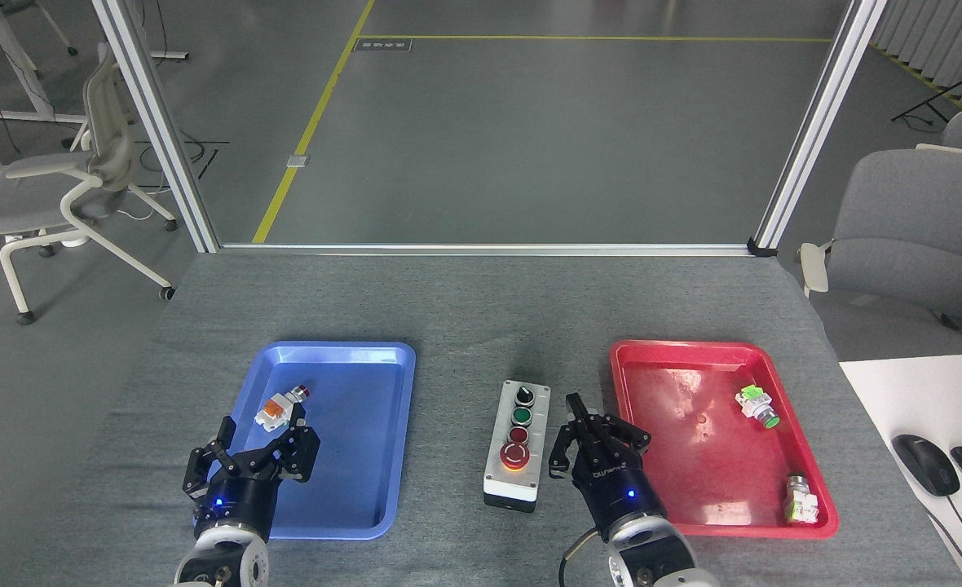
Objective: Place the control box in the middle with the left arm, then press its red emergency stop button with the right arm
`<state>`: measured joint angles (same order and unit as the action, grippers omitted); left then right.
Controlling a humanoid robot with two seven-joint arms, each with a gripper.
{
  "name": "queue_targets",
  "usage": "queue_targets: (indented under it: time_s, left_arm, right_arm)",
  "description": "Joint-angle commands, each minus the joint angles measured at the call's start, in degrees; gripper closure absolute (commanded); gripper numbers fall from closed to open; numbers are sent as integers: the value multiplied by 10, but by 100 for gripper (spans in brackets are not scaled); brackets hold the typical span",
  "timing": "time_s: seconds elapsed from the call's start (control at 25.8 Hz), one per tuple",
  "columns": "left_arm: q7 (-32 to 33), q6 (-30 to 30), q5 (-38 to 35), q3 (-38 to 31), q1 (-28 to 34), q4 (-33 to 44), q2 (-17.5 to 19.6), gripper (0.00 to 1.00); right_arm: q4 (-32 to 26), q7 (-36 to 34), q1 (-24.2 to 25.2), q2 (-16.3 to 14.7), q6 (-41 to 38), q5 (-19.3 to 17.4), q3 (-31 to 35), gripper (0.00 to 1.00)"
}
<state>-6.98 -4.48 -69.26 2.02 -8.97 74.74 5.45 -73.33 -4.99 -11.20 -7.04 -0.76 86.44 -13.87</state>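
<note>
The control box (517, 481) lies on the bare grey felt (465, 326) between the two trays, long side pointing away from me. Its grey top carries a black selector, a green button, a small red button and, nearest me, the red emergency stop button (515, 455) on its yellow ring, fully uncovered. My right gripper (574, 404), black with white lettering and a blue light, hovers just right of the box, fingers apart, touching nothing. My left gripper (259, 439) stands open over the blue tray's near left corner, empty.
The blue tray (367, 522) holds a loose white-orange switch (280, 406) with a red tip. The red tray (677, 530) holds two small switches (756, 407) (800, 499). A white desk with a mouse (924, 463) adjoins at the right; chairs stand beyond the table.
</note>
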Motion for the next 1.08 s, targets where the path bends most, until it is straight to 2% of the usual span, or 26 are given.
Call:
queue_targets:
  time_s: [0.0, 0.12, 0.35, 0.58, 0.74, 1.05]
  left_arm:
    - [-1, 0, 0, 0, 0, 0, 0, 1]
    - [-1, 0, 0, 0, 0, 0, 0, 1]
    - [-1, 0, 0, 0, 0, 0, 0, 1]
    - [-1, 0, 0, 0, 0, 0, 0, 1]
    - [-1, 0, 0, 0, 0, 0, 0, 1]
    - [-1, 0, 0, 0, 0, 0, 0, 1]
  right_arm:
    - [-7, -20, 14, -17, 1, -17, 43, 18]
    - [-8, -33, 28, -26, 8, -22, 75, 3]
    - [-13, -35, 34, -46, 17, -22, 110, 2]
    - [-18, -77, 53, -43, 66, -22, 120, 2]
    - [-31, -81, 70, -46, 65, -27, 141, 2]
    - [-35, -81, 71, -53, 61, -32, 140, 1]
